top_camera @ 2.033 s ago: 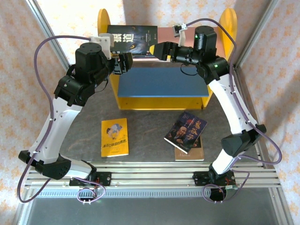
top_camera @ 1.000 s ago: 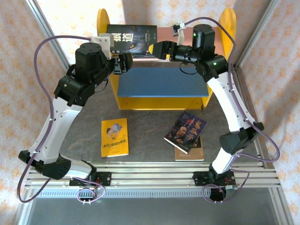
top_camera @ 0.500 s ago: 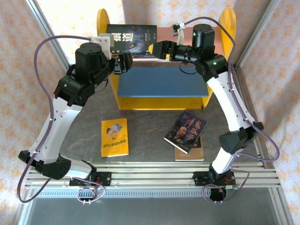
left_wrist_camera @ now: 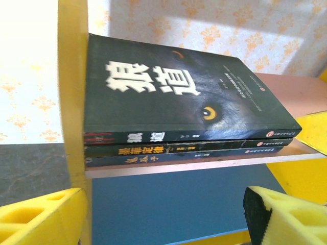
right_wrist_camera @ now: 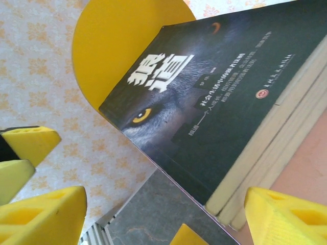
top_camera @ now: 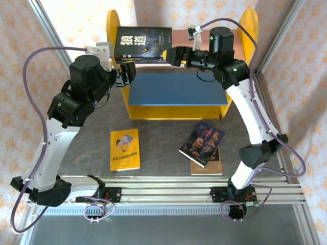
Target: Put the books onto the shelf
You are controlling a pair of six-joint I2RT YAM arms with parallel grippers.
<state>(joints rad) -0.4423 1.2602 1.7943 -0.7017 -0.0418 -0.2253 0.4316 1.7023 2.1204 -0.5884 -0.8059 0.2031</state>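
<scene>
**Books, shelved.** A stack of books (left_wrist_camera: 184, 127), three deep, is lying flat on the pink upper board (left_wrist_camera: 301, 94) of the shelf (top_camera: 173, 111). The stack is butting against the left yellow side panel (left_wrist_camera: 71, 102). The black wolf-eye book (top_camera: 142, 43), with a white title, is sitting on top, and two spines are showing beneath it.

**Books, unshelved.** Three are lying on the table (top_camera: 163, 148) in front of the shelf.
- The yellow book (top_camera: 125, 149) is lying flat to the left, cover up and apart from the others.
- The dark blue book (top_camera: 203, 143) is lying at an angle to the right, resting on the brown book (top_camera: 207, 169) and covering most of it.

**Shelf.** It is standing at the far side of the table. Its blue lower board (top_camera: 173, 89) is carrying nothing.

**Left gripper** (top_camera: 130, 73). It is hanging in front of the shelf's left end, facing the spines. In the left wrist view its yellow-padded fingers (left_wrist_camera: 41, 217) are standing wide apart and gripping nothing.

**Right gripper** (top_camera: 173, 55). It is hovering over the upper board at the stack's right edge. Its jaws are spread wide, with the near corner of the stack showing just above the gap and nothing clamped between the pads (right_wrist_camera: 286, 217).
</scene>
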